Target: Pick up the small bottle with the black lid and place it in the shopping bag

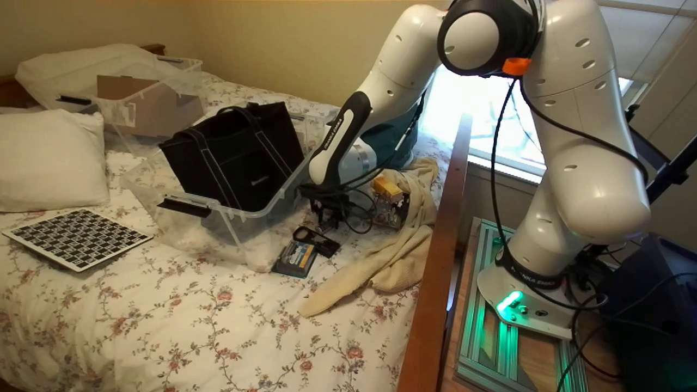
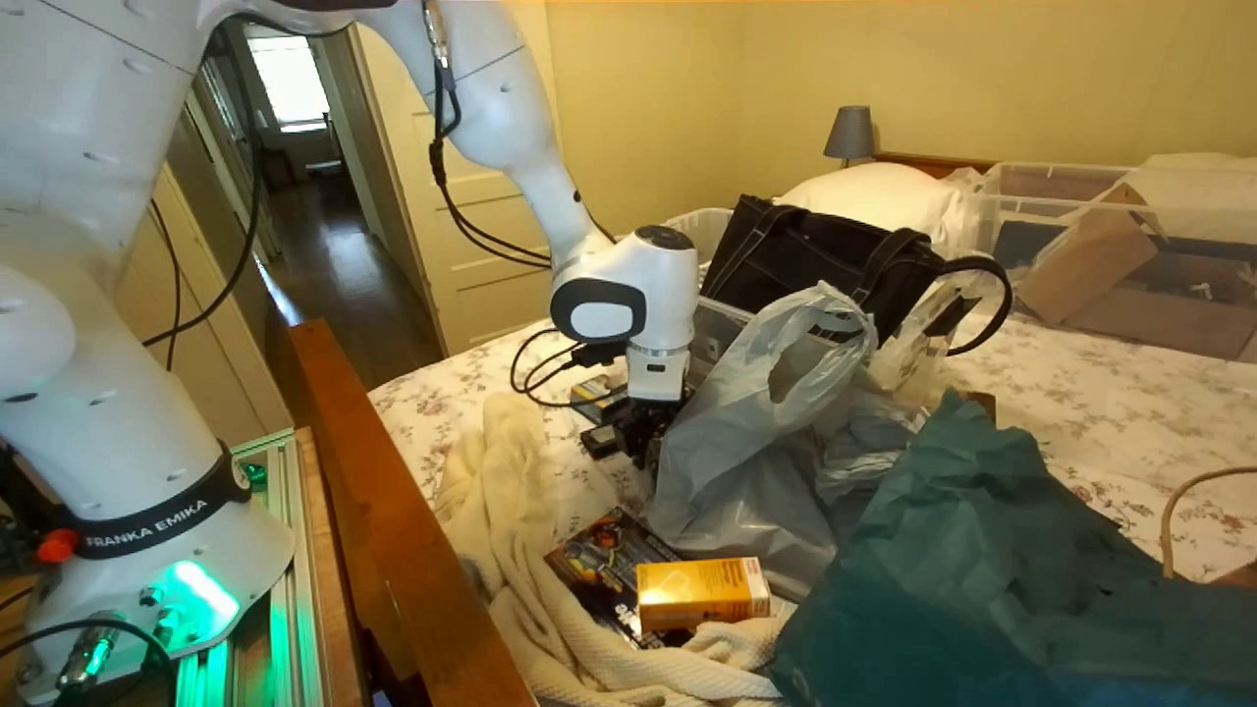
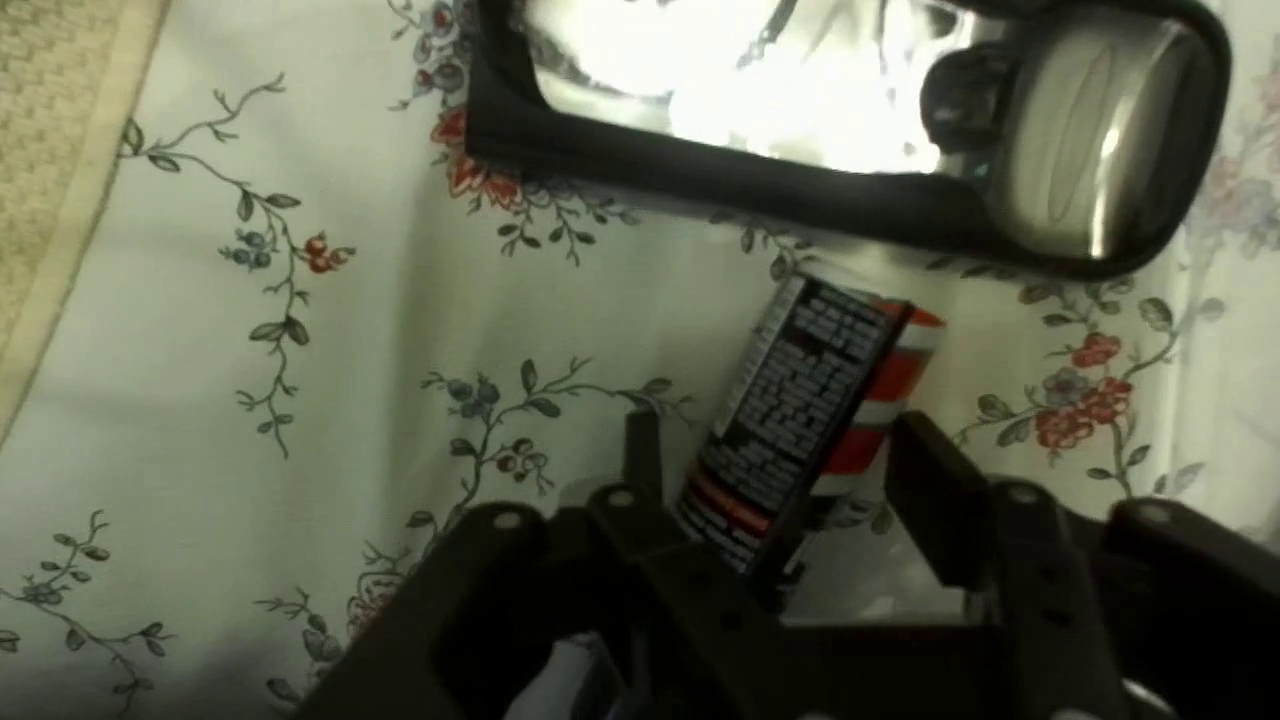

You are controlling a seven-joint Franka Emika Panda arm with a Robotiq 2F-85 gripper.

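Hanging low over a flowered bedsheet (image 3: 560, 310), the robot hand (image 3: 778, 440) points downward with its two fingers (image 3: 935, 510) spread apart. Between the fingertips, in the wrist view, the small bottle (image 3: 800, 400) lies on its side on the sheet, slanting across the gap. Its label carries pale print on black, with red and white bands along one side. The end nearest the hand is partly hidden by it, and whether a finger touches the bottle cannot be told.

Ahead of the fingertips, just past the bottle, lies a black case (image 3: 850, 140) with a clear window. In an exterior view, a small blue-and-yellow box (image 1: 295, 260) lies just beyond that case, on the side away from the hand.

To one side of the hand, the black shopping bag (image 1: 239, 158) sits tilted in a clear plastic bin (image 1: 250, 231), its upper part rising out; it shows in both exterior views. On the opposite side of the hand from the bin, a cream blanket (image 1: 400, 261) lies rumpled. Just beside the hand, in an exterior view, is a gray plastic bag (image 2: 746, 481), and farther out past it a dark teal bag (image 2: 982, 589). Near the hand, by the blanket, a yellow box (image 2: 702, 594) rests on a dark picture box (image 2: 604, 560). Well apart from the hand, past the bin, are a checked board (image 1: 79, 239) and a white pillow (image 1: 49, 163).
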